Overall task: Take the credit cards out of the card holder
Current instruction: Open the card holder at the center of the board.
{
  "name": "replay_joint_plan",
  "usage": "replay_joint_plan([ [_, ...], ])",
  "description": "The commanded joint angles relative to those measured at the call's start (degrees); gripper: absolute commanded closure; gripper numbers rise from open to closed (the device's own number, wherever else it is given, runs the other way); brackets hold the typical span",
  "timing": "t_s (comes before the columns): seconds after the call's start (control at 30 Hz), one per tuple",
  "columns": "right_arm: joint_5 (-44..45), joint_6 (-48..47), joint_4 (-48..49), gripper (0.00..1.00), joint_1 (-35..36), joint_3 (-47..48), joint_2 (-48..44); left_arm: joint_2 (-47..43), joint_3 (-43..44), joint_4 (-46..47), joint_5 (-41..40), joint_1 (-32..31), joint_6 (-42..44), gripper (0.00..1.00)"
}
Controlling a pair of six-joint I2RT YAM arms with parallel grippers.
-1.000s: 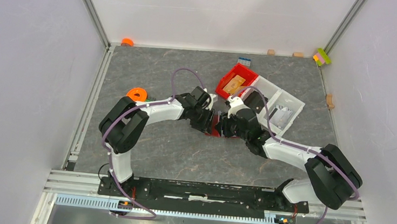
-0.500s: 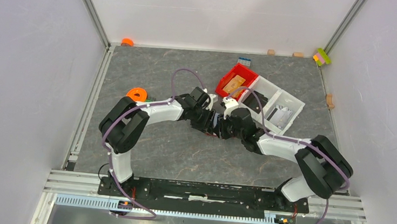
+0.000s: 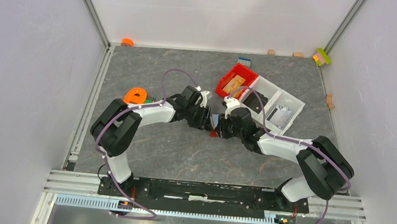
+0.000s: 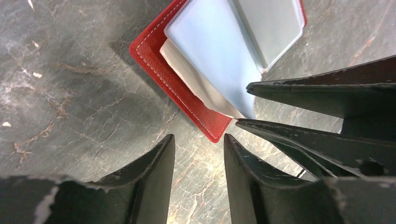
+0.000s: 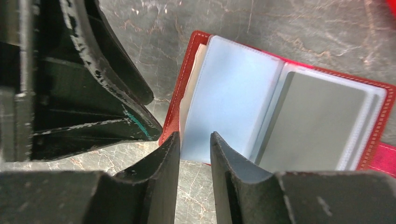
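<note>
Top view: the card holder lies open on the counter, mostly hidden under the two claws that meet over it. The left claw and right claw crowd the same small spot. A small sideways move by either wrist could knock one into the other. A shoved holder could also slide toward the red bin behind it.

Left wrist view: the left claw is spread and holds nothing. It hangs over bare counter just off the near corner of the card holder, apparently without touching it. Nothing seems to pin the holder down, so a pull on a card may drag the whole holder along and leave the card in its pocket.

Right wrist view: the right claw has its fingers a little apart, with the near corner of the light blue card in the gap. No firm pinch shows. If the fingers close here, they may catch the clear sleeve or the red cover edge along with the card. They may also bite only the very corner and slip off. The grey card sits in the other half, untouched.
</note>
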Motion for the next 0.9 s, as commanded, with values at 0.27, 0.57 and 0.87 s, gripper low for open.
replay_joint_plan([
  [0.27, 9.7, 0.5, -1.0, 0.63, -0.9, -1.1, -5.7, -2.0, -2.2, 8.9, 6.3, 0.9, -4.2, 0.39],
  [0.57, 11.7, 1.0, -4.3, 0.76, -1.2, 1.1, -2.6, -1.2, -3.8, 14.2, 6.4, 1.1, -5.9, 0.28],
  [0.87, 8.1, 0.9, -5.6, 0.89, -1.2, 3.6, 1.8, 4.3, -1.1, 13.5, 8.9, 1.8, -6.3, 0.30],
])
